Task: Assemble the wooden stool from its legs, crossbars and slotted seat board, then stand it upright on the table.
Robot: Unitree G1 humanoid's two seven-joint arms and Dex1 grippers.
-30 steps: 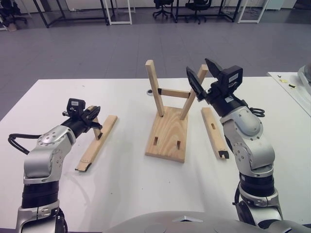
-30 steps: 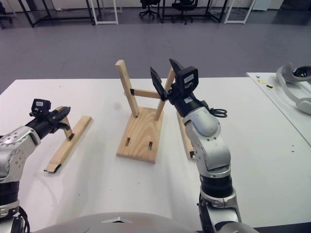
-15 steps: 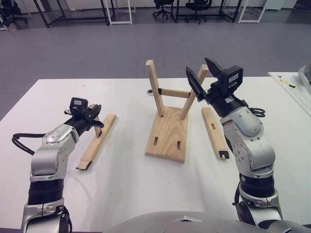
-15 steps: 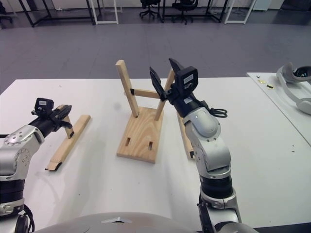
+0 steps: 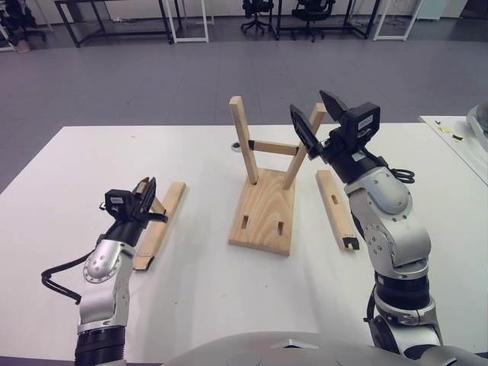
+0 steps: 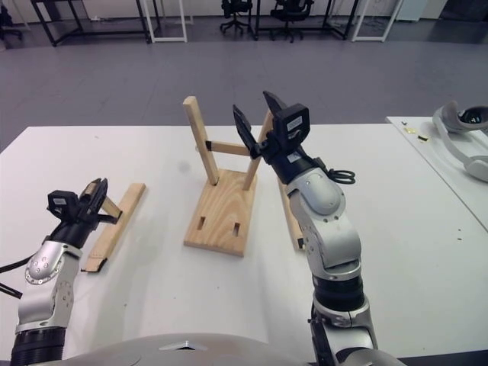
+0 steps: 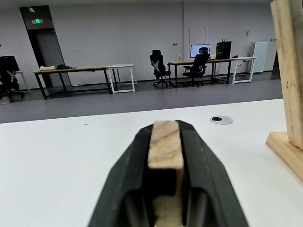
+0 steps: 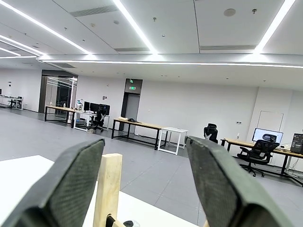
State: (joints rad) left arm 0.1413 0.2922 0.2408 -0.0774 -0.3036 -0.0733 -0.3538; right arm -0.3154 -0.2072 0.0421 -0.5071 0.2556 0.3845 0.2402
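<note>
I am clamping my left gripper [image 7: 164, 126] on the wooden crossbar [image 7: 164, 150]; my right gripper [image 5: 309, 116] is gaping open at the upright stool leg's [image 8: 108, 187] top.

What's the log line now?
left gripper shut on crossbar | right gripper open by standing leg | seat board flat, two slots empty

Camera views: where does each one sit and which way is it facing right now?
Left and right eye views: on the head, looking forward and down at the table; both arms show, the half-built stool between them.
Left wrist view: behind the left pincer, which clamps a wooden piece, looking low across the table.
Right wrist view: behind the open right pincer, tilted up towards the ceiling.
Shared: both wrist views catch an upright stool leg.
</note>
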